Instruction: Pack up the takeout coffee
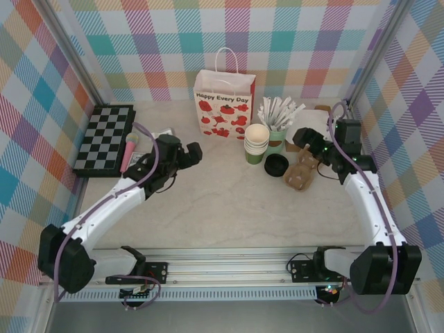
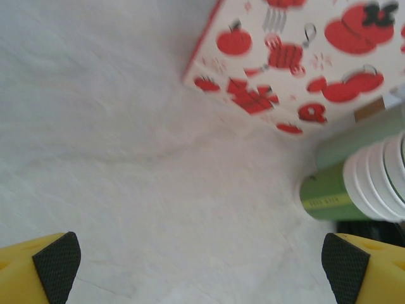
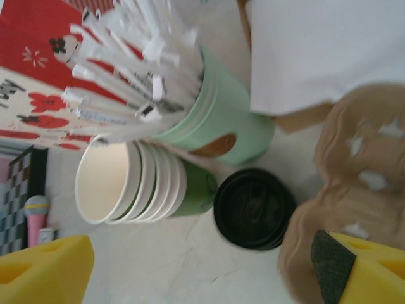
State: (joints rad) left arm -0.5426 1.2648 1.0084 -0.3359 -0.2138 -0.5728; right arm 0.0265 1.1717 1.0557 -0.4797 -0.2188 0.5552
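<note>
Beside the cup stack (image 3: 133, 183), a stack of black lids lies ahead of the spread, empty right gripper (image 3: 196, 278); the left gripper (image 2: 202, 266) is spread too. A crooked approach could snag the pulp carrier (image 3: 361, 158).

Matt pale marble-look worktop (image 1: 229, 201). Smooth printed paper gift bag (image 1: 223, 104). Slightly shiny black plastic lids (image 3: 253, 208). Rough brown pulp cup carrier (image 3: 338, 190).

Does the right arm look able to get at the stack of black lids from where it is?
Probably yes. The right gripper hangs open just short of the stack of black lids, nothing between them, though the stack of cups and the cardboard carrier crowd either side.
</note>
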